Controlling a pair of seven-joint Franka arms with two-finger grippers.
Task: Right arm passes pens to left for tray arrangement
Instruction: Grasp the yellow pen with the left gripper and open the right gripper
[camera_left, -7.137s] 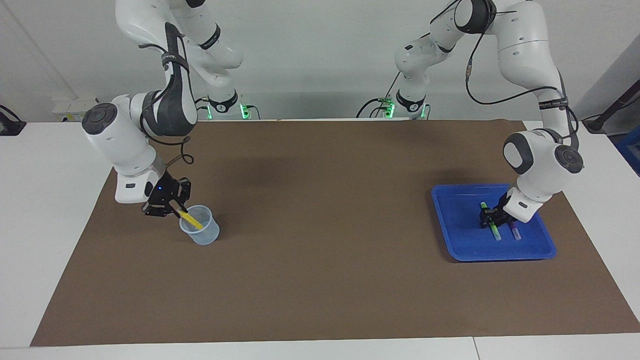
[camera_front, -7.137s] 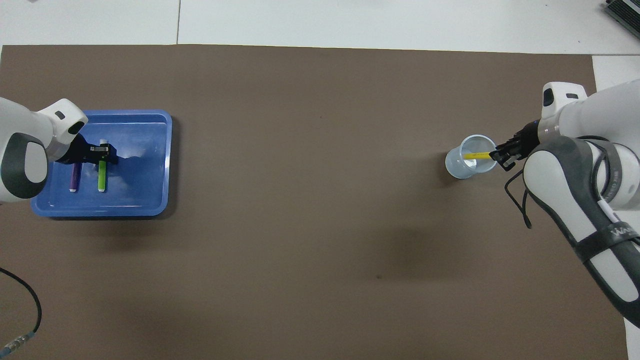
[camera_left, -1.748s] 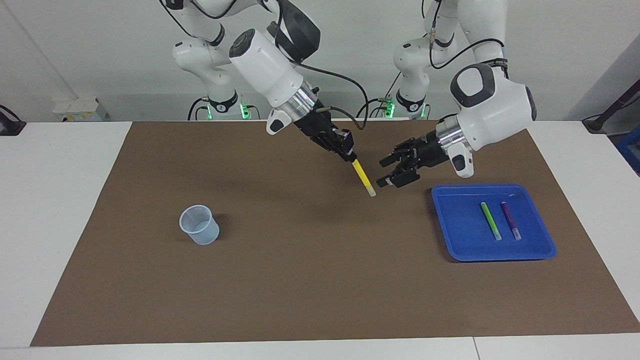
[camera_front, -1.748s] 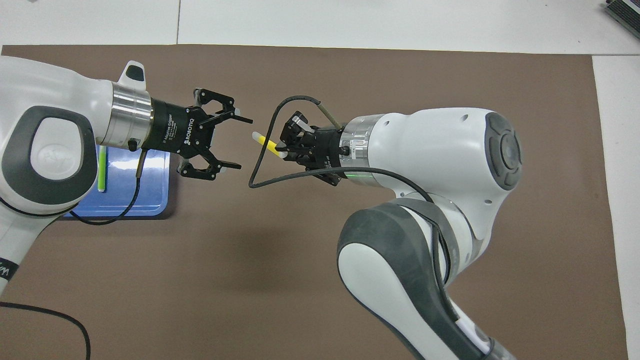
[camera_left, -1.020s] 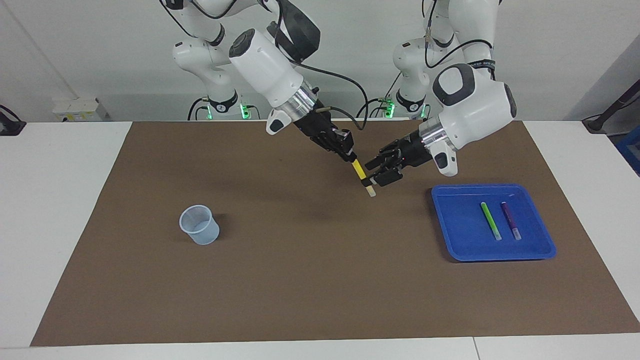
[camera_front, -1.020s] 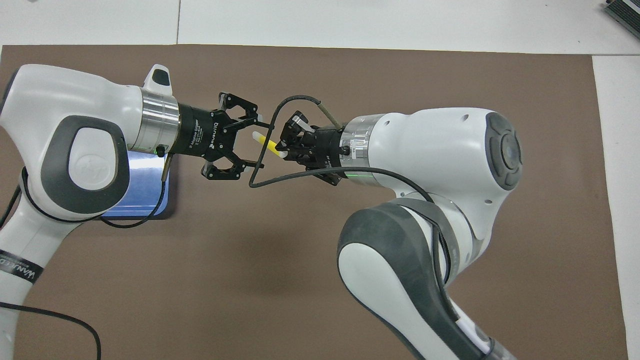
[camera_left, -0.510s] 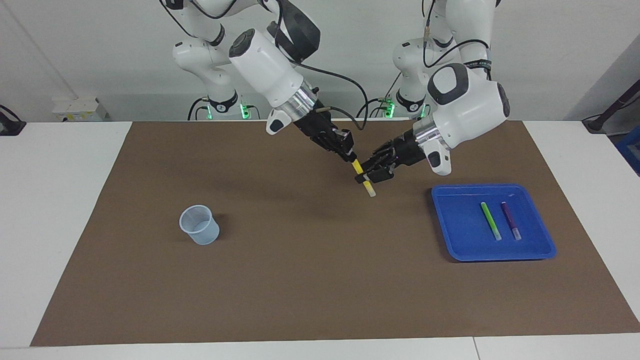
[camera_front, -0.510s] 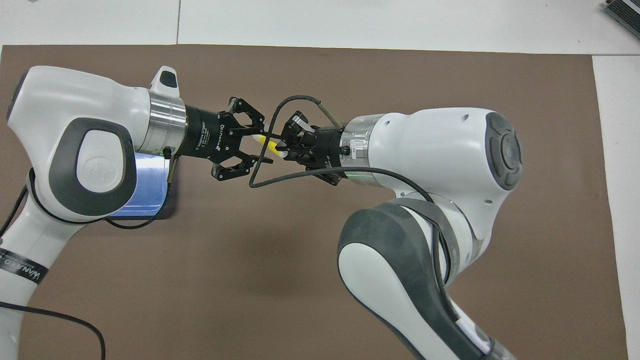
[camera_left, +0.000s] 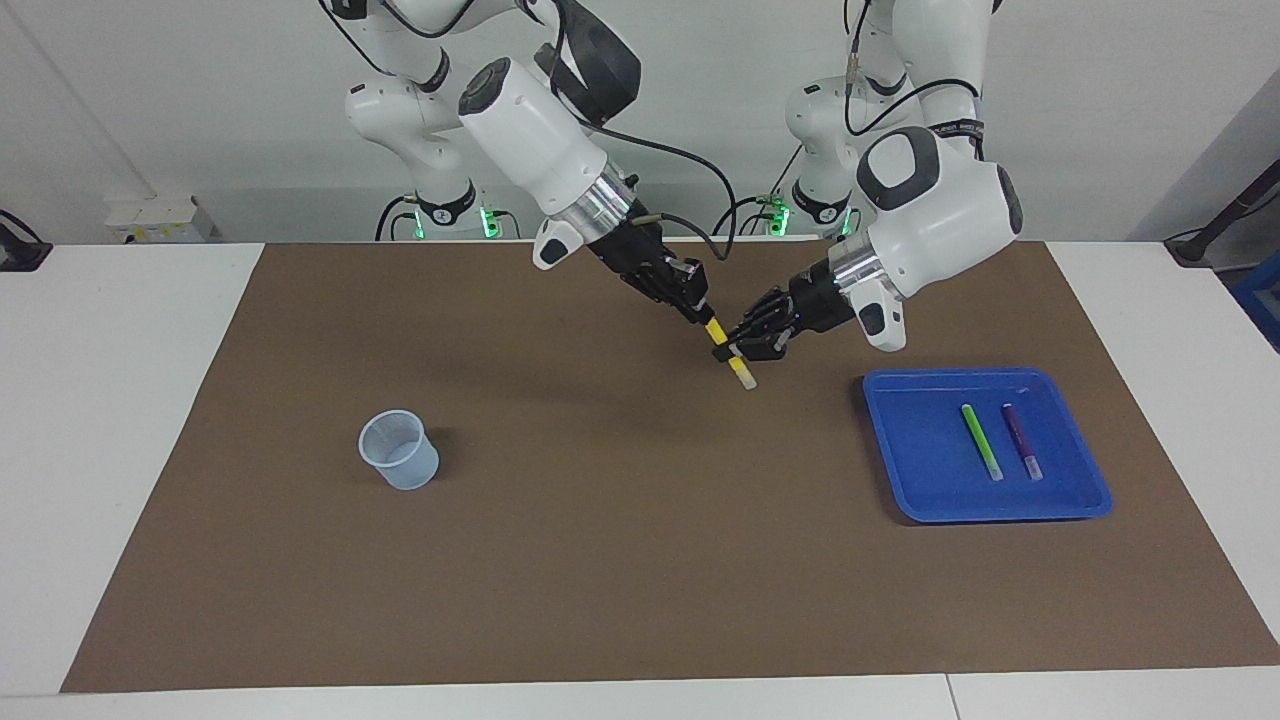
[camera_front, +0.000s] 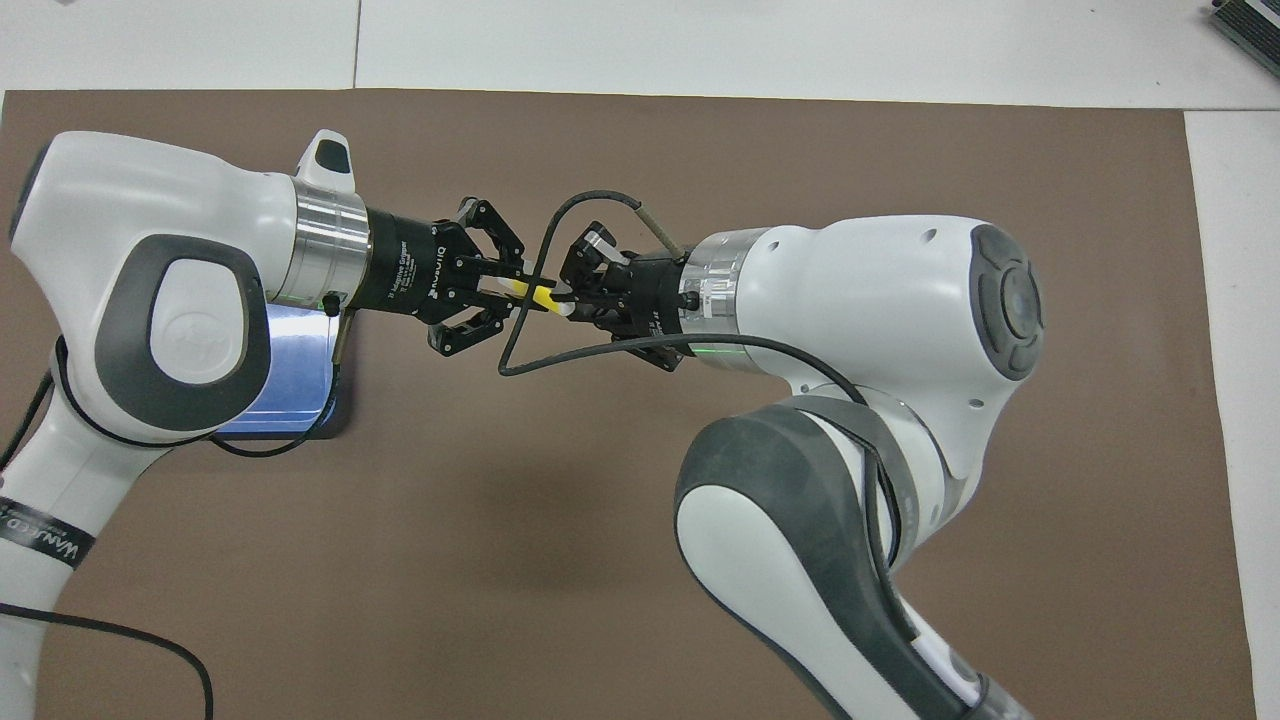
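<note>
We see two glossy white jointed robot arms, the right arm (camera_left: 540, 140) and the left arm (camera_left: 940, 205), each with dark grey oval joint caps, a ribbed silver wrist ring and a black linked two-finger gripper: the right gripper (camera_left: 703, 316), the left gripper (camera_left: 738, 350). We note white lettering on the left gripper's black body, loose black cables along both arms, and green lights at both bases.
</note>
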